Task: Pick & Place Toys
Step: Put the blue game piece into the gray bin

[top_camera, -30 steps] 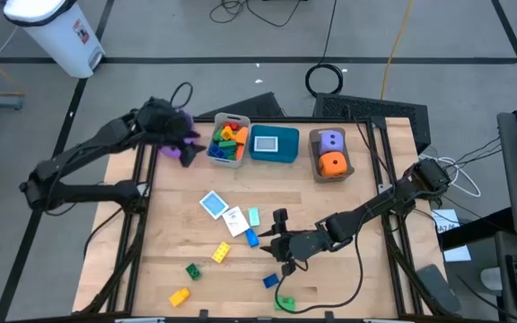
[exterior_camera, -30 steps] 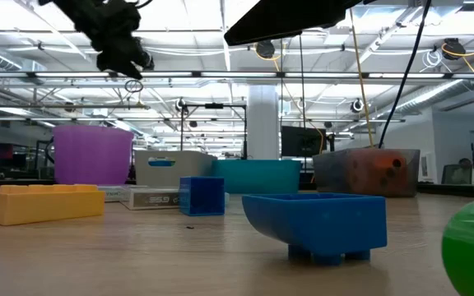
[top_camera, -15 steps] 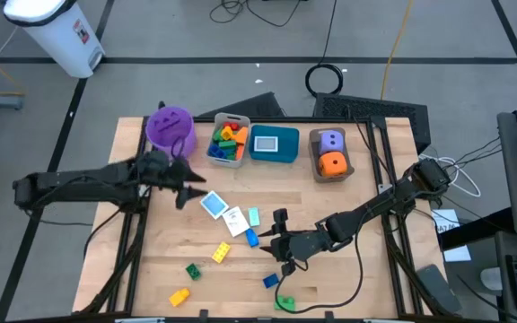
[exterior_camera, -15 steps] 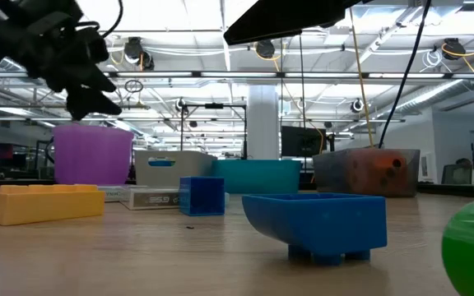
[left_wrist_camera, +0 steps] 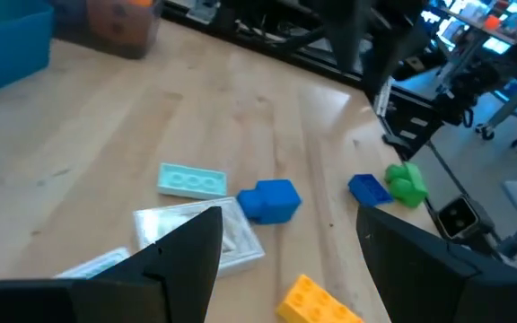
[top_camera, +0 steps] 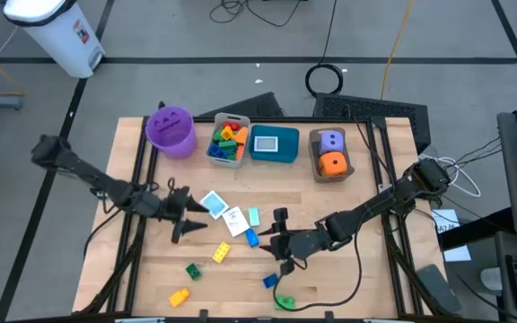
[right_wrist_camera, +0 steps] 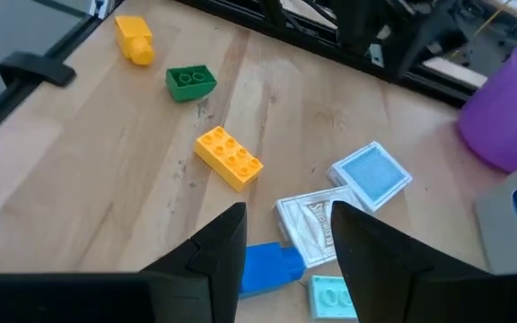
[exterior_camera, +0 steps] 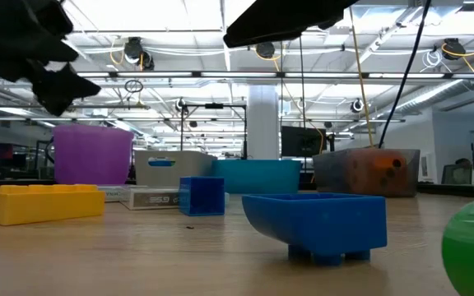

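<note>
Left gripper [top_camera: 189,221], jaws apart over the cards [top_camera: 214,205] at centre-left, could scatter them — right gripper [top_camera: 272,248] waits, open, centre.

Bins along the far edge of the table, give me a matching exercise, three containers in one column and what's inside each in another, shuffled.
Containers:
1. grey bin
2. teal bin
3. brown bin

Contents:
A. purple die and orange die
B. mixed coloured bricks
C. one flat card

Pairs: 1-B, 2-C, 3-A
</note>
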Robot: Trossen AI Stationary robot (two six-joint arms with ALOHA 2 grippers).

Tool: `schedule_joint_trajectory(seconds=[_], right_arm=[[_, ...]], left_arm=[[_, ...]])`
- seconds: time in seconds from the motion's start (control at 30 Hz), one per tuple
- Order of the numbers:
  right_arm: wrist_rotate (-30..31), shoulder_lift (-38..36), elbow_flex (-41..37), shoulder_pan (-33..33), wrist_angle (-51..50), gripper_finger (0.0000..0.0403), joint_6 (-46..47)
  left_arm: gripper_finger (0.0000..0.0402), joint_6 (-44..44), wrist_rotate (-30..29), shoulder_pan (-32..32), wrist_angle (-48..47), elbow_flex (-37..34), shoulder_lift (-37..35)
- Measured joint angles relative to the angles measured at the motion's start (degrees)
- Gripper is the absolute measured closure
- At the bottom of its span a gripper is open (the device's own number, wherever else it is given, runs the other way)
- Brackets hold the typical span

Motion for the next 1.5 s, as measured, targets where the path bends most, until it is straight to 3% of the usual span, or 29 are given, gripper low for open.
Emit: schedule_joint_trajectory(seconds=[0.17,0.33,0.63,0.83,1.07,1.3,1.5], right_arm=[[0.1,2.8,0.0,0.4,0.9,0.0248,-0.3],[0.4,10.7,0.0,1.7,5.4,0.0248,-4.9],[15.1,19.9,0.0,2.5,15.5,0.0248,-18.0],[14.8,20.4,0.0,2.4,15.8,0.0248,-18.8],[10.1,20.4,0.0,1.9,14.8,0.0248,-19.1],[10.9,20.4,0.0,-0.7,14.9,0.0249,-18.8],[10.7,20.4,0.0,-2.3,14.4,0.0282,-18.8]], left_arm=[[0.0135,-1.2,-12.2,-10.6,8.7,0.0,8.6],[0.0135,0.3,-19.5,-15.4,19.7,0.0,16.8],[0.0135,0.8,-20.8,-14.4,26.6,0.0,21.8],[0.0135,0.3,-20.8,-12.8,26.4,0.0,21.9],[0.0135,-1.0,-20.8,-11.7,26.4,0.0,21.9],[0.0135,-2.3,-20.8,-11.2,26.3,0.0,21.9],[0.0135,-2.5,-20.8,-11.2,26.3,0.0,21.9]])
